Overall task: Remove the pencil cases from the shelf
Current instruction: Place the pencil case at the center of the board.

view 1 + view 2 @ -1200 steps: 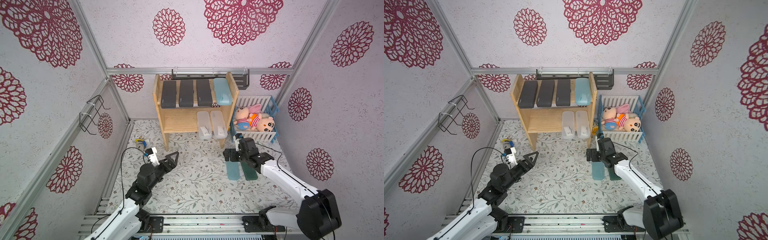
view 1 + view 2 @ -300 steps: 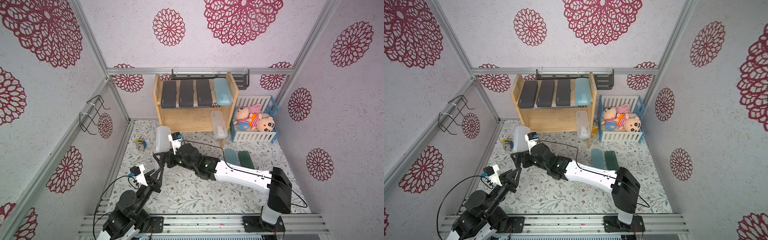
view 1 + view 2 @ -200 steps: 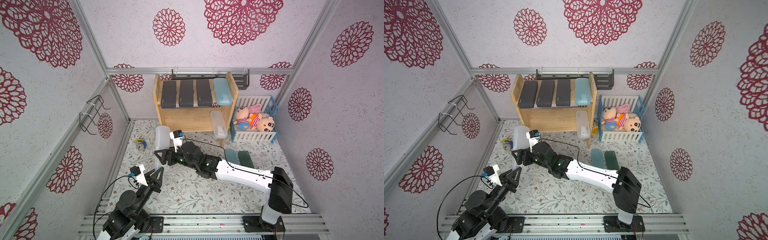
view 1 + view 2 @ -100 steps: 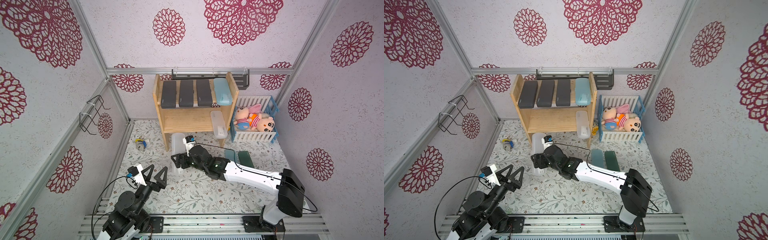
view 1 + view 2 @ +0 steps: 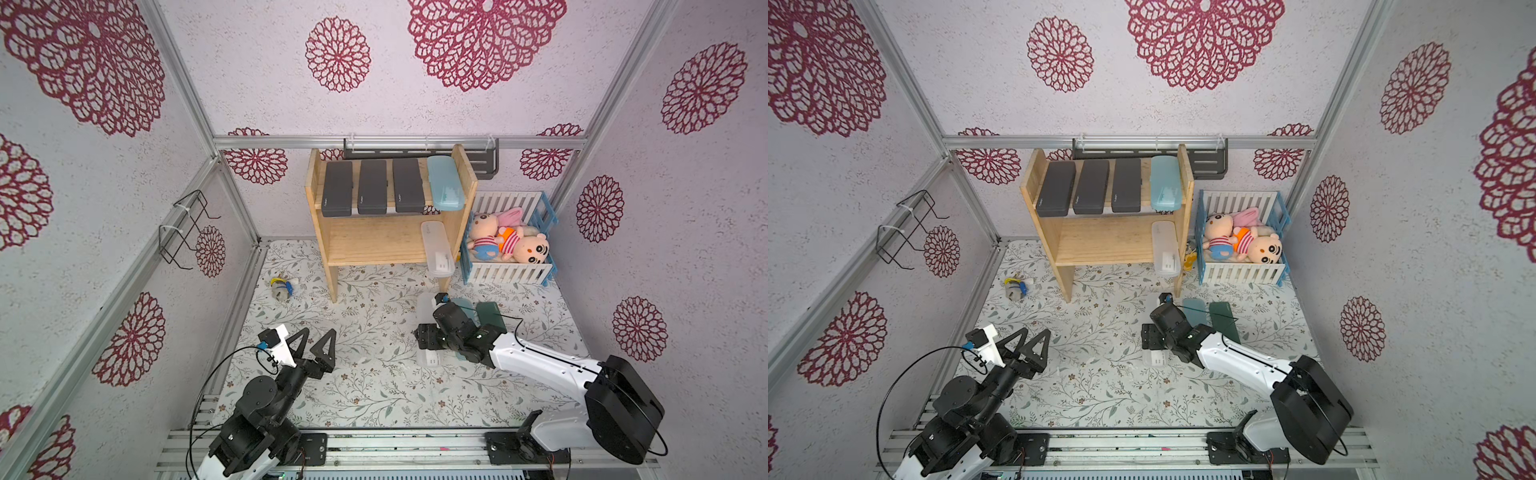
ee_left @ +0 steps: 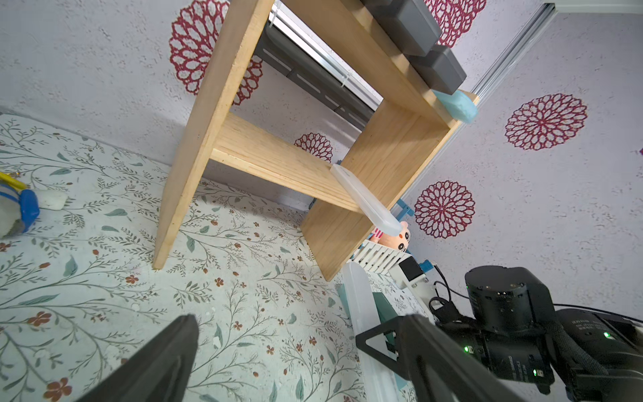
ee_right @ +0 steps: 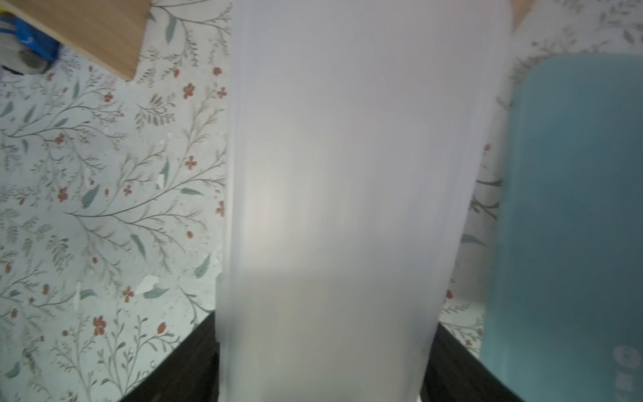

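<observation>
Right of centre in a top view, the right hand [image 5: 431,337] grips a frosted pencil case [image 5: 428,358] across its middle, down near the worktop [image 5: 374,395], its long axis pointing up-frame toward the shelf [image 5: 374,245], parallel to and just left of the blue case [image 7: 574,209], while the left hand [image 5: 318,332], lower left, gapes empty.

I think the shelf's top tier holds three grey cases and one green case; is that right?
Not quite: the top tier of the shelf holds three grey cases and one light blue case, not a green one; both top views show it.
</observation>
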